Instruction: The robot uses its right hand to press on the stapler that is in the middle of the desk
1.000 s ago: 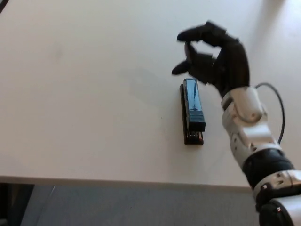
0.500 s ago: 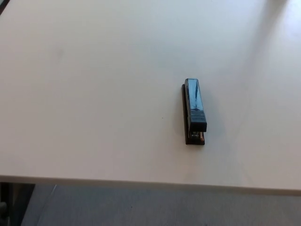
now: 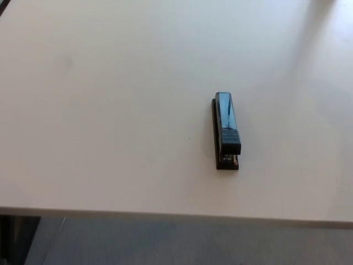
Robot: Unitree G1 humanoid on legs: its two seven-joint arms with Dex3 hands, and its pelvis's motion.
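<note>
stapler [image 3: 226,131], black, long and narrow w/ a glossy top arm that picks up a bluish sheen, lies flat on the pale cream matte desk [image 3: 110,110]; it sits right of centre in the head view, roughly mid-depth on the desktop but closer to the near edge than the far one; its long axis runs approx front-to-back, nearly vertical in the pic, w/ a very slight lean; the far end is narrower and rounded, the near end is blockier, w/ a small brownish/metal bit showing at the base just under the top arm; the top arm lies down along the base, not raised; a thin dark strip of the base shows along the stapler's left side; nothing touches it, nothing sits beside it; soft shadow on the desk close around it.

desk surface fills most of the view; faint smudge upper left, tiny dark speck a little left of the stapler; brighter patch of light at the far right; near edge of the desk runs across the bottom, and below it a grey floor [image 3: 165,243] shows; a dark upright piece, prob. a desk leg or frame [image 3: 14,240], at bottom left; small dark corner at the very top left, can't tell what it is.

robot hands: neither left nor right is in the pic, so no fingers to report on; no arm or forearm visible either.
</note>
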